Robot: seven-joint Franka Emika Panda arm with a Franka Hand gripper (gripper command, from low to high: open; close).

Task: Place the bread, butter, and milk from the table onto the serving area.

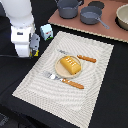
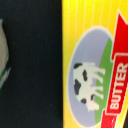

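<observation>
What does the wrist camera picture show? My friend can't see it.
A yellow butter packet fills most of the picture, with a black-and-white cow and a red banner reading BUTTER. Beside it is the dark table, and something pale shows at one edge.

The yellow butter (image 2: 95,65) packet is showing the word "BUTTER" in white letters on a red band, next to a picture of a black-and-white cow. No other words are showing clearly anywhere else.

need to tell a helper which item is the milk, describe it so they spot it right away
Start at the large pale striped placemat with the round tan plate. Just off its far corner, beside the white robot arm, stands a small white gabled carton with green-blue markings, the only upright box there.
</observation>
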